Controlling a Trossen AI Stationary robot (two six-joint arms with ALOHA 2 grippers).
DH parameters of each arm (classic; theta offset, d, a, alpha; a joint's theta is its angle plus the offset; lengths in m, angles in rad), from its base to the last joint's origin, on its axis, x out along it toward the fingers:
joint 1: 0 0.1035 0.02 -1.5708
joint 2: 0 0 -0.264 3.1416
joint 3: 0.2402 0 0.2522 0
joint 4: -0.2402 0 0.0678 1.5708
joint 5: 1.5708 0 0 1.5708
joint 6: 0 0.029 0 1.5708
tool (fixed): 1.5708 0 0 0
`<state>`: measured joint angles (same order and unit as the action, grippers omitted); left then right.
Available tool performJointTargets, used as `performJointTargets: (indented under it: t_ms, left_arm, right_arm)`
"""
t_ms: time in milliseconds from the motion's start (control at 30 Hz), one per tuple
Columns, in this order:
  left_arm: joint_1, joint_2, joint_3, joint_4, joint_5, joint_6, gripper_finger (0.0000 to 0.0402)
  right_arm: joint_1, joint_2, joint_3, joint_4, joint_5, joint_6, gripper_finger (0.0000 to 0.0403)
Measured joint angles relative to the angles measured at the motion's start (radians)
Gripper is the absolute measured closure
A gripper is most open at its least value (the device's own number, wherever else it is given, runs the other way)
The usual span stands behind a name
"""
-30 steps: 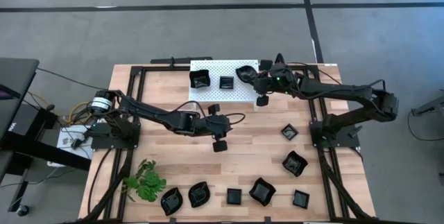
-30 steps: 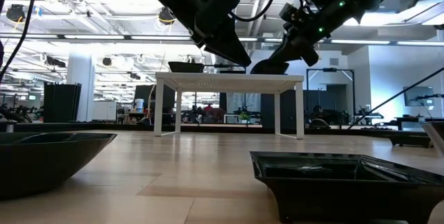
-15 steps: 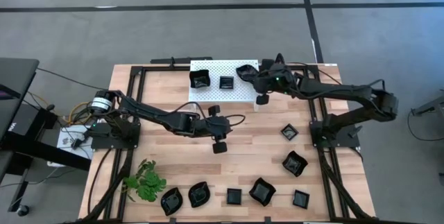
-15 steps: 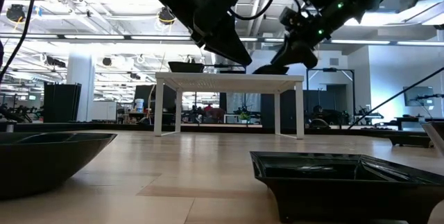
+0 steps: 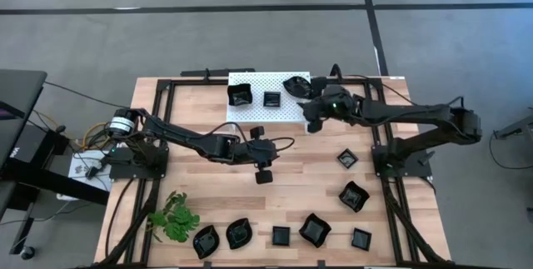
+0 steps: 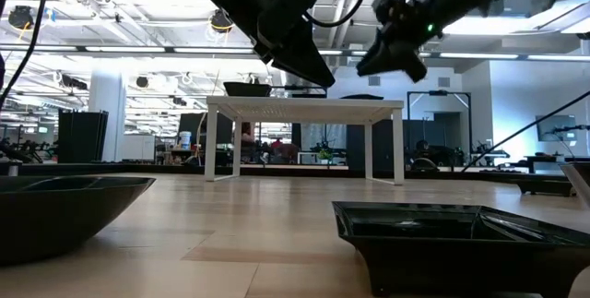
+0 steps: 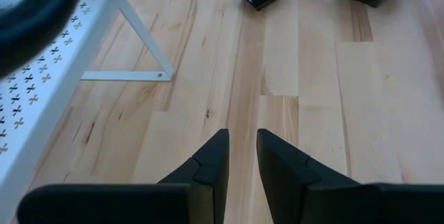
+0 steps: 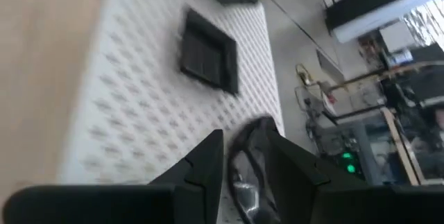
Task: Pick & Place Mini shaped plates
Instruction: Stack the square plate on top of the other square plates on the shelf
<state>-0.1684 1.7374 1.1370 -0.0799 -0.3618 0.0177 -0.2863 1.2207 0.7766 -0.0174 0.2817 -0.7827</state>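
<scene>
- Released within the last second: wavy-edged plate (image 5: pixel 295 85), now resting on the white perforated platform (image 5: pixel 254 81) at the end nearest the right arm.
- Right claw (image 8: pixel 244 137): opened from a tighter hold to a moderate gap and raised clear of the platform top. Nothing gripped. In the right wrist view, the wavy-edged plate shows beyond the gap, not between the fingers.
- In the low view, confirmed lifted above and slightly to the side of the platform, with clear space under the tips.
- Counted on the platform: three plates, namely the wavy-edged plate, a small square plate (image 5: pixel 272 99) at the middle, and a larger square plate (image 5: pixel 241 95) at the far end from the right arm.
- Left claw (image 7: pixel 241 135): unchanged; hovering over bare desk (image 5: pixel 200 119) just off the platform's long front edge, fingers a narrow slit apart, holding nothing.
- Remaining off the platform: seven plates. Nearest one (image 5: pixel 347 159) lying on the right arm's side; a further one (image 5: pixel 354 195) beyond it; the others in a row well away from the platform along the opposite desk edge.
- Judged consequence: one placement complete, right arm free for the next pick. Nearest plate recommended as the next target.
- Caution: keep the withdrawal path above the platform's rim to avoid nudging the plate just set down.
</scene>
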Motion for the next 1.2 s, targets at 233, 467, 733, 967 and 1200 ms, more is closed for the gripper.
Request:
performJointTargets:
  t_ms: [233,467,733,967,1200]
  left_arm:
    - [-0.001,0.0,0.0,0.0,0.0,0.0,0.0325]
    - [-0.011,0.0,-0.012,0.0,0.002,0.0,0.0325]
    - [-0.013,0.0,-0.026,0.014,0.002,0.0,0.0325]
    - [-0.013,0.0,-0.026,0.029,0.001,-0.006,0.0325]
    - [-0.013,0.0,-0.026,0.037,0.001,-0.008,0.0325]
  right_arm:
    - [0.253,-0.109,0.108,-0.272,0.008,0.194,0.0305]
    - [0.492,-0.189,0.152,-0.575,0.007,0.597,0.0305]
    - [0.617,-0.066,0.15,-1.009,0.038,1.15,0.0305]
    - [0.59,0.089,0.08,-1.099,0.014,1.511,0.0305]
    - [0.551,0.239,0.055,-1.11,-0.015,1.684,0.0305]
